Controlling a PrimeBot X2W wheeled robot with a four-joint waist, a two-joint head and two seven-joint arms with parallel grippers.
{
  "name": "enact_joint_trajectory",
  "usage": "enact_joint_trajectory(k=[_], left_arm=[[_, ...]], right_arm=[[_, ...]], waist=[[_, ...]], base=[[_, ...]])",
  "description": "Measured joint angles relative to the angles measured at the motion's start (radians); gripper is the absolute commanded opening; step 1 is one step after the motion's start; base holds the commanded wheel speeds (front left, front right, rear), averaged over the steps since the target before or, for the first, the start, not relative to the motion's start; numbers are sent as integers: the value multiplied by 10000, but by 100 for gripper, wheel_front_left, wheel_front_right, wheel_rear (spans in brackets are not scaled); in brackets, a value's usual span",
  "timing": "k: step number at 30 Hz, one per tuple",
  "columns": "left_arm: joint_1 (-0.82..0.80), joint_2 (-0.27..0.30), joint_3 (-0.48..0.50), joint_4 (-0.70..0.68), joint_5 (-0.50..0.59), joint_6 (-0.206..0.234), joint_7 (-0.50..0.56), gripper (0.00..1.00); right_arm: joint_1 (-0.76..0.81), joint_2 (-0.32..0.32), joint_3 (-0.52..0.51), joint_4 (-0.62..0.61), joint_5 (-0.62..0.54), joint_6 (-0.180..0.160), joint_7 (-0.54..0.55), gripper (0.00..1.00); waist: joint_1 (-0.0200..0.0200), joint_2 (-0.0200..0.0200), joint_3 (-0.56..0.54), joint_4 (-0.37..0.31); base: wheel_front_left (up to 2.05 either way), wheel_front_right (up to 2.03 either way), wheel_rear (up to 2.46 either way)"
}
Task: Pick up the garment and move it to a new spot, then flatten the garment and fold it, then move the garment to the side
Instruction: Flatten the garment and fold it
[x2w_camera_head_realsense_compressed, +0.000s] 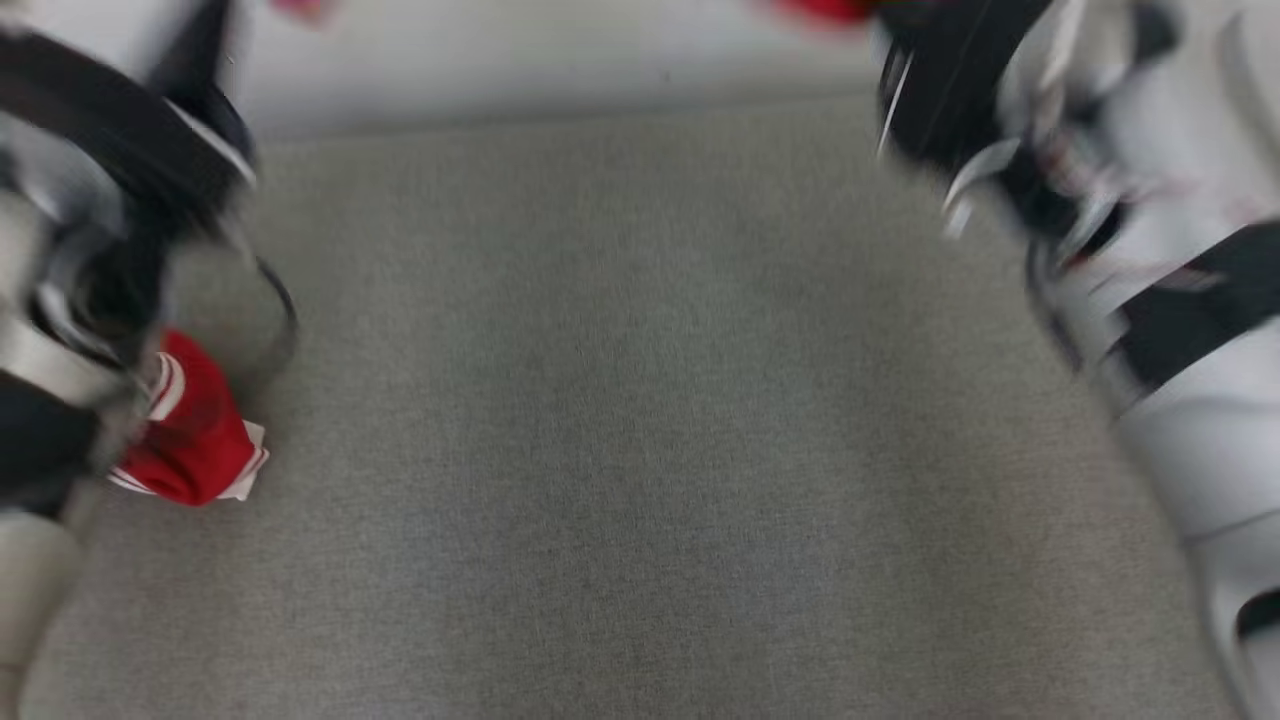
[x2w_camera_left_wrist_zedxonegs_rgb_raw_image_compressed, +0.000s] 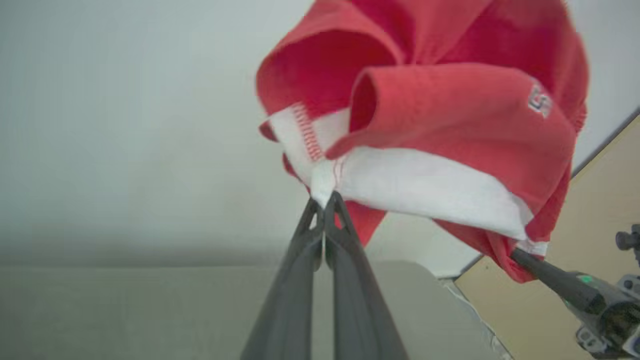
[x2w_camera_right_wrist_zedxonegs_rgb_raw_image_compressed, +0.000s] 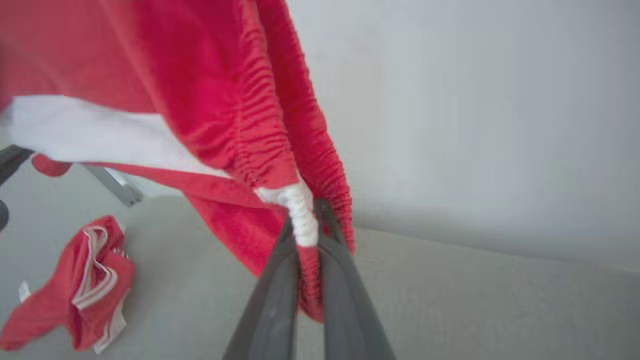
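Both ends gripped: left end effector clenched on the white hem, garment slung in the air between, clear of the grey surface, right end effector clamped on the gathered waistband. Step looks like carry-to-new-spot. Next: lower onto a bare patch, corners pulled apart — steer off the crumpled red piece at left.

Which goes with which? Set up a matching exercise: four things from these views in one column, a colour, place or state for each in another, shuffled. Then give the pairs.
1. left hand
2. lifted garment
3. crumpled garment
4. work surface

A. grey
B. lying on the work surface
C. shut on a white hem
D. hanging in the air

Pairs: 1-C, 2-D, 3-B, 4-A.
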Motion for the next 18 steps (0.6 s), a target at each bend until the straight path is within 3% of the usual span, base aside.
enact_joint_trajectory(k=[4, 7, 18], left_arm=[[1186, 190, -1519, 253, 612, -98, 696, 0], [1596, 393, -2412, 90, 1229, -96, 911, 0], [2459, 508, -3250, -928, 1532, -96, -148, 0]], right_arm=[[1603, 303, 673, 980, 36, 314, 109, 0], [1846, 324, 882, 1114, 48, 491, 109, 0], [2930, 115, 1037, 1208, 311, 754, -424, 0]], waist=[[7, 7, 505, 9], [0, 3, 773, 27], [0, 2, 780, 213]], base=[[0, 0, 0], [0, 0, 0], [0, 0, 0]])
